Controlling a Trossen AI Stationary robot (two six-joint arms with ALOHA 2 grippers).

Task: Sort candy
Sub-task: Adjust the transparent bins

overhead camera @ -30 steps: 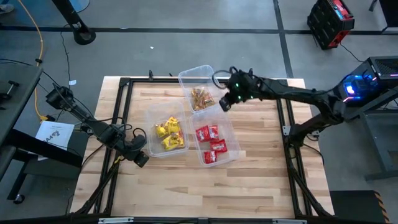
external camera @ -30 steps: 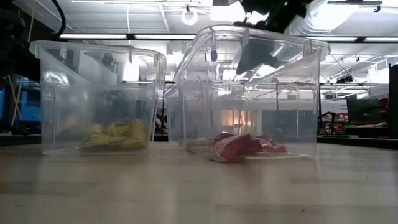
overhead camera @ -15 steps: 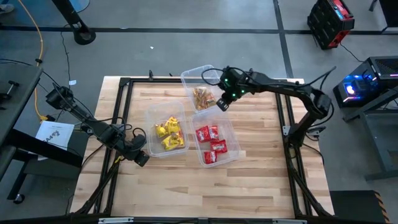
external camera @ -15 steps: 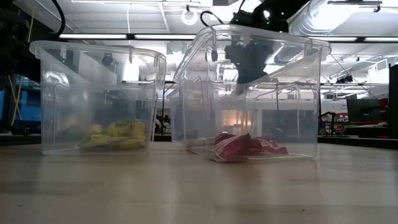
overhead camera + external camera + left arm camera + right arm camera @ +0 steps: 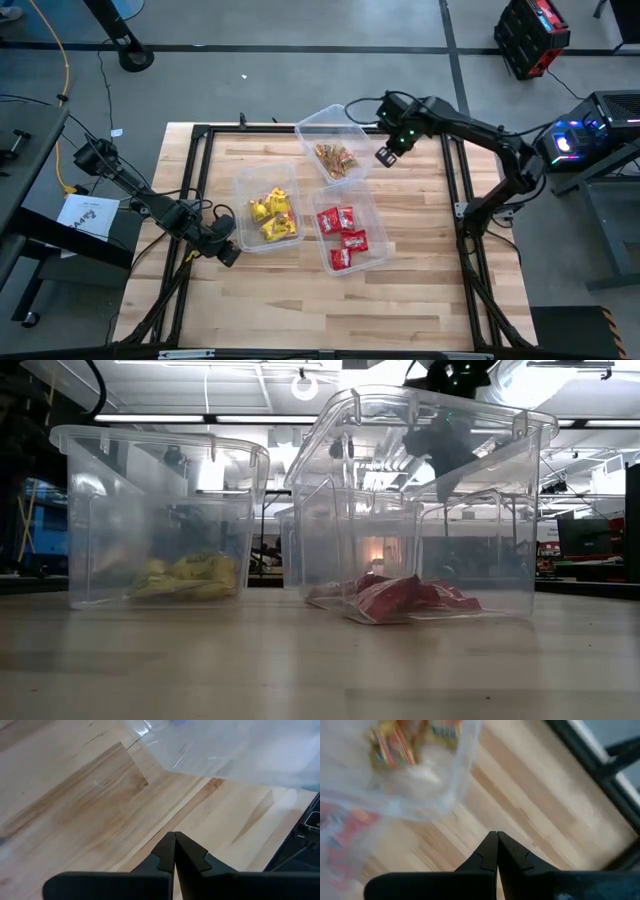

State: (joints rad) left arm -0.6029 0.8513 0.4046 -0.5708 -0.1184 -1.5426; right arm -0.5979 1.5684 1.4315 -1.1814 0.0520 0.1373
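Three clear tubs stand on the wooden table. One holds yellow candy (image 5: 272,212), one holds red candy (image 5: 345,235), and the far one holds brown-gold candy (image 5: 334,157). My right gripper (image 5: 385,156) is shut and hangs just right of the brown-gold tub (image 5: 352,115). In the right wrist view its tips (image 5: 496,836) are over bare wood, short of the tub's wall (image 5: 462,785). The low view shows it through the red tub (image 5: 440,455). My left gripper (image 5: 228,255) is shut, low by the yellow tub's near left corner, over bare wood (image 5: 174,836).
A black frame (image 5: 200,135) borders the table top. Bare wood spreads across the near half (image 5: 320,310) and the far right part (image 5: 425,190). The yellow tub (image 5: 160,510) and the red tub (image 5: 420,510) stand side by side in the low view.
My right gripper first edged left at the brown-gold tub's right rim, then swung toward the table's right and far side. The brown-gold tub slid right and turned a little. The red tub also shifted slightly toward the right and near edges.
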